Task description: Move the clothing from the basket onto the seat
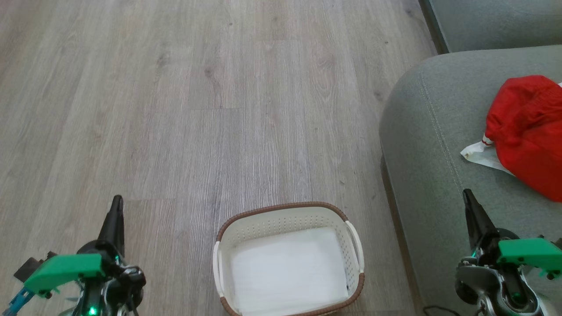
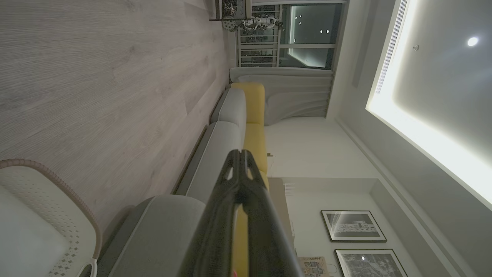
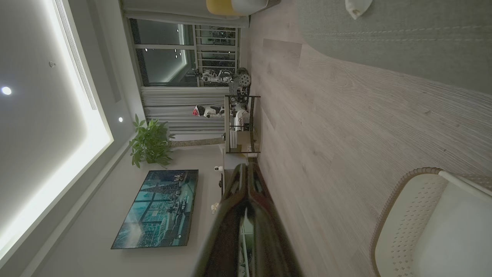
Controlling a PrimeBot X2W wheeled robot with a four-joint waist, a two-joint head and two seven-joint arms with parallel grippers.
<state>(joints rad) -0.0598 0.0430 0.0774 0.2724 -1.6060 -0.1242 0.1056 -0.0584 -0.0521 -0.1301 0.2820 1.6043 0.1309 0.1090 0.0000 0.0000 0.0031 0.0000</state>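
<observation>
On the seat [image 1: 428, 145], at the right of the head view, the clothing [image 1: 529, 131] lies in a bunched heap. It is bright red thin fabric, creased into soft ridges and folds. A flat white panel pokes out from under its lower left side, and a small red-and-white striped trim shows where red and white meet. The heap runs off the picture's right edge, so its full extent cannot be told, nor whether it is one garment or two. It rests back from the cushion's rounded edge, on the inner side of the stitched seam line that follows that edge. The seat itself is grey-green upholstery and is much larger than anything else nearby.

The basket [image 1: 287, 259] stands on the pale wooden floor [image 1: 175, 109], just beside the seat's front. It has cream-white perforated walls, a brown woven-look rim and a white handle on each side. Its flat white bottom is in plain sight.

The right gripper [image 1: 467, 195] shows against the near part of the seat, close to the clothing but apart from it. Its two dark fingers are pressed together to a single point, with nothing between them. The left gripper [image 1: 117, 202] shows against the floor on the basket's other side, well apart from the clothing. Its fingers are likewise closed tip to tip and empty.
</observation>
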